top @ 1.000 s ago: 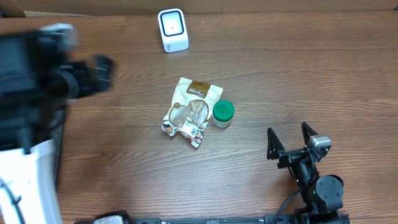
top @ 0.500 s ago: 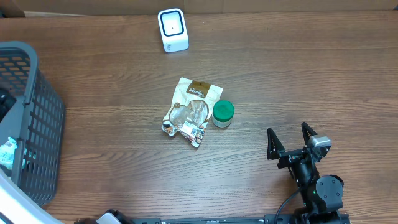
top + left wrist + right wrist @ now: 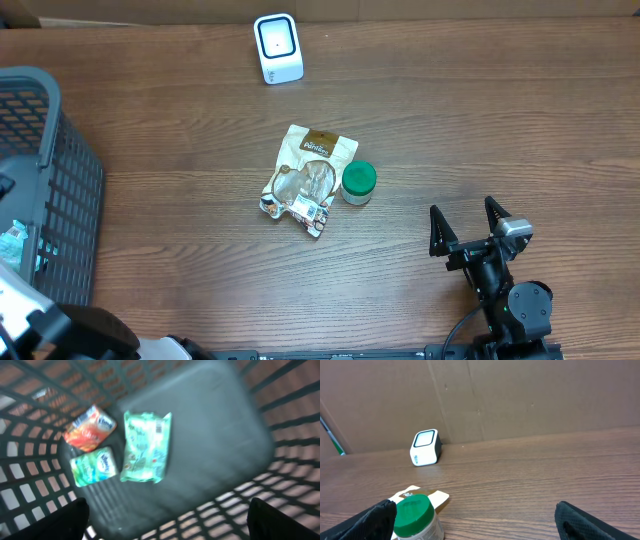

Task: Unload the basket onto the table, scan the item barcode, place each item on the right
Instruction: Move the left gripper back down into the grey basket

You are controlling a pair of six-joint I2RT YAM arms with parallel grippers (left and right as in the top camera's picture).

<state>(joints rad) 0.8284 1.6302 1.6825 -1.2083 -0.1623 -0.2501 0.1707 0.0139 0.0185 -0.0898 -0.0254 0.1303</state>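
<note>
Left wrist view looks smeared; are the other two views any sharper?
Left wrist: whole frame soft, the packets in the basket smeared, probably motion blur. Overhead: evenly lit, scanner crisp, no harsh glare on the table. Right wrist: sharp, green-lidded jar clear.

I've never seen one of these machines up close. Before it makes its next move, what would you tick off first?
1. Scanner standing at the table's far edge, nothing blocking it: ok.
2. Right end effector open and empty: ok.
3. Left end effector open over the basket, holding nothing: ok.
4. Items in sight: snack pouch and green-lidded jar on the table, three packets in the basket: ok.
5. A barcode facing up on any item: ok.
6. Room to grab the pouch or the jar alone: not ok, they sit close together.
</note>
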